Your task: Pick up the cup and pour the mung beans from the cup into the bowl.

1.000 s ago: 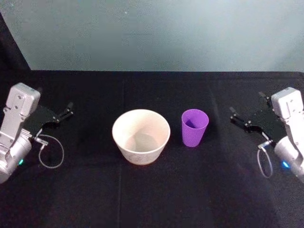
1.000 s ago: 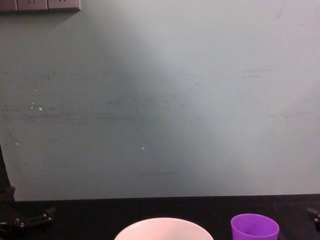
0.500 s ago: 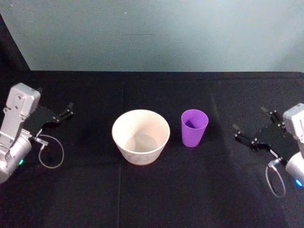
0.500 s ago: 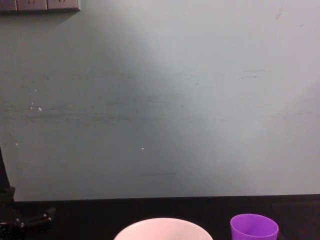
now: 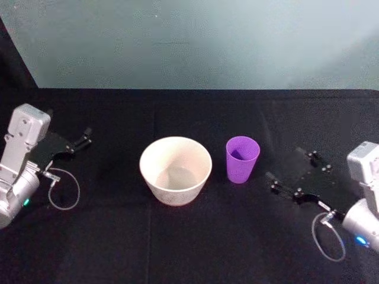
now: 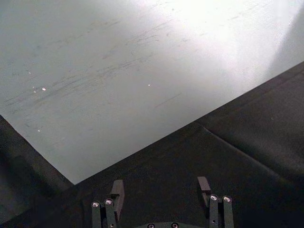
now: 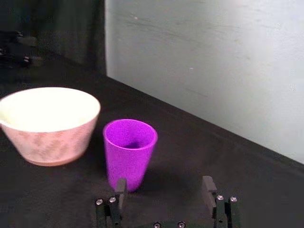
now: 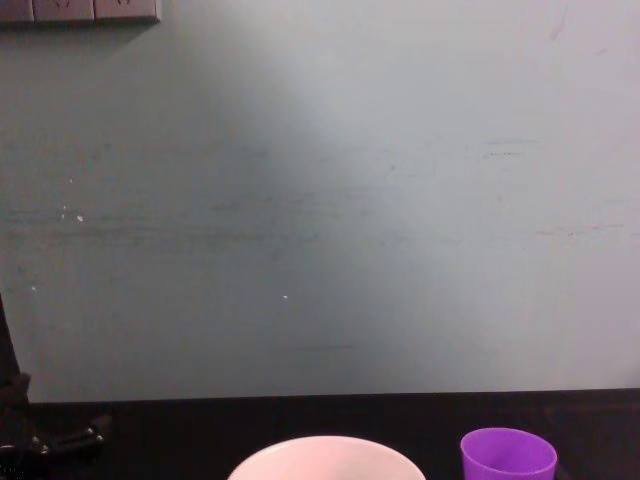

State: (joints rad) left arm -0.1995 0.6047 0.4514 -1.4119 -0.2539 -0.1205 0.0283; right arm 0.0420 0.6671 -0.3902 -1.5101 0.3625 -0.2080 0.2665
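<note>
Head view: the right gripper (image 5: 283, 164) hangs low over the black cloth-covered table (image 5: 195, 236), its two dark fingers spread apart and holding nothing, their tips aimed left toward the small bright purple plastic cup (image 5: 242, 161). Half a second ago it sat near the right edge of the table; it has since swung left and now lies near the cup, still apart from it. The cup stands upright just right of the wide round pale pinkish-white bowl (image 5: 176, 180), not touching it, and neither has moved. The left gripper (image 5: 68, 123) rests at the far left of the table, fingers apart and empty, where it was before

Left wrist view: the left gripper's fingers stand parted over bare black cloth, with the pale grey-green wall (image 6: 118, 71) beyond

Right wrist view: the right gripper's parted fingers point at the cup, which stands just ahead of the fingertips with a gap between; the bowl sits beyond it to the left. The cup's inside is in shadow, so the mung beans cannot be made out

Chest view: the rims of bowl and cup show along the near edge, side by side, placed as they were before
</note>
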